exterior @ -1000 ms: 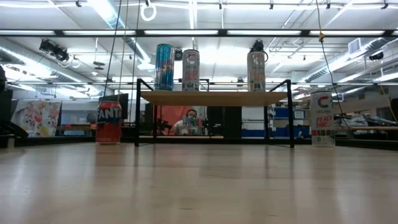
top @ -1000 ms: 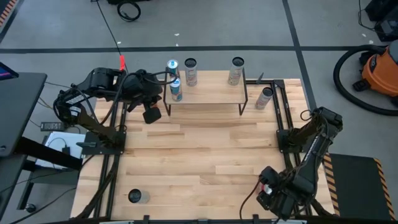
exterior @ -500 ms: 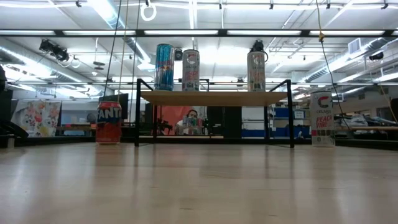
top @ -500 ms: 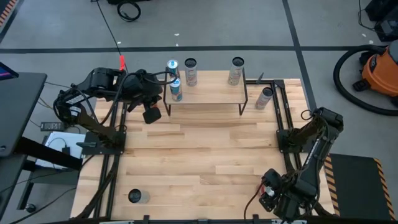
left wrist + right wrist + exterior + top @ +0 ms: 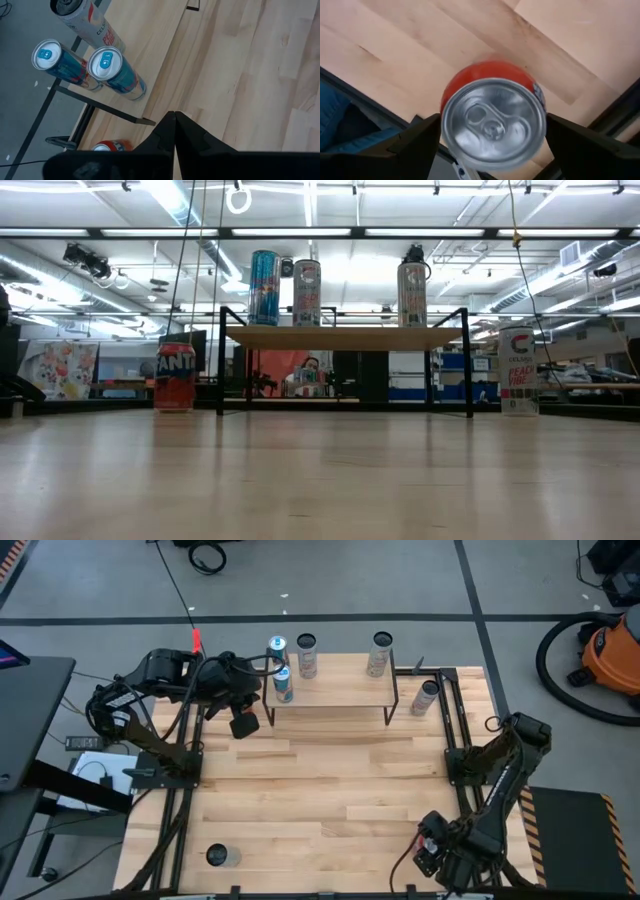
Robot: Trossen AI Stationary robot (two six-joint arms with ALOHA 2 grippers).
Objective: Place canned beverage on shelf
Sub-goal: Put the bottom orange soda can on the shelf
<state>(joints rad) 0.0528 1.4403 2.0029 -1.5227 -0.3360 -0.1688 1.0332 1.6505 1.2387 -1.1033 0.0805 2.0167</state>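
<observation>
The shelf (image 5: 330, 690) stands at the table's far edge. On it are two blue cans (image 5: 117, 75) at its left end, a white-and-red can (image 5: 307, 292) and a silver can (image 5: 412, 292). My left gripper (image 5: 243, 725) is shut and empty, just off the shelf's near-left corner; it also shows in the left wrist view (image 5: 175, 117). My right gripper (image 5: 432, 848) is at the table's near right corner. In the right wrist view (image 5: 493, 122) its two fingers flank a red can (image 5: 490, 75) with a silver top. My right gripper has the red can between its two fingers (image 5: 415, 145), one against each side of the upper wall (image 5: 446, 102), just under the rim. The fingers come from above, pointing down. The can stays nearly upright. I cannot tell whether its base is on the table.
A red Fanta can (image 5: 175, 377) stands on the table left of the shelf, under my left gripper. A white can (image 5: 427, 697) stands to the shelf's right. Another can (image 5: 220, 856) stands at the near left. A person (image 5: 308, 370) sits beyond the table.
My right arm has come down slightly at the near right corner. Nothing else has moved.
</observation>
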